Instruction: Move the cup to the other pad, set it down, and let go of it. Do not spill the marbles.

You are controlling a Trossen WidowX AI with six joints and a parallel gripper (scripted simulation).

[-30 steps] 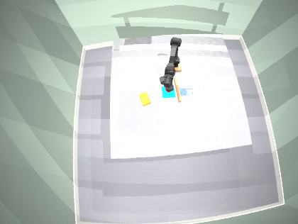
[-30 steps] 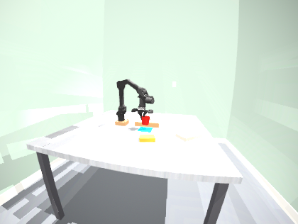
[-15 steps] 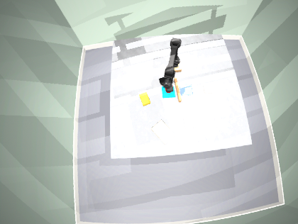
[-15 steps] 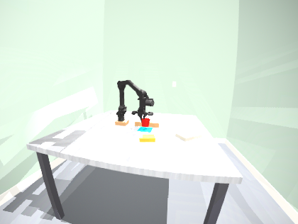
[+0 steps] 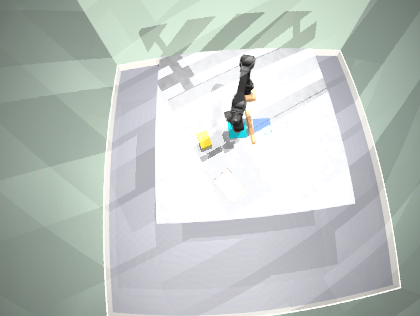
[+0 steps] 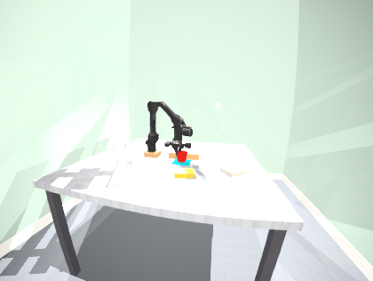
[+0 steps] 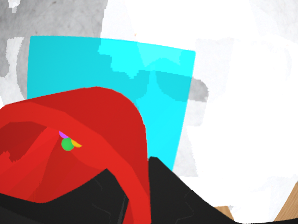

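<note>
Claw (image 5: pixel 237 125) (image 6: pixel 179 151) (image 7: pixel 140 163): gripping cup (image 5: pixel 239 130) (image 6: pixel 182 156) (image 7: pixel 107 107), upright, likely to keep marbles (image 7: pixel 67 144) in.
Pad (image 5: pixel 237 134) (image 6: pixel 176 163) (image 7: pixel 65 65): cyan, one o'clock from cup in wrist view.

Pale green walls surround a white table (image 5: pixel 290 170) (image 6: pixel 146 191).

And here, black all over the arm (image 5: pixel 243 82) (image 6: pixel 153 122), from the foot near the table's far edge, in the exterior view, up to a knobbly elbow! Slim links, chunky rounded joints, a stubby dark bulge by the wrist. Now down to the gripper (image 5: pixel 238 128) (image 6: pixel 179 150) (image 7: pixel 134 175): black too, with broad, angular fingers, finely lined.
</note>
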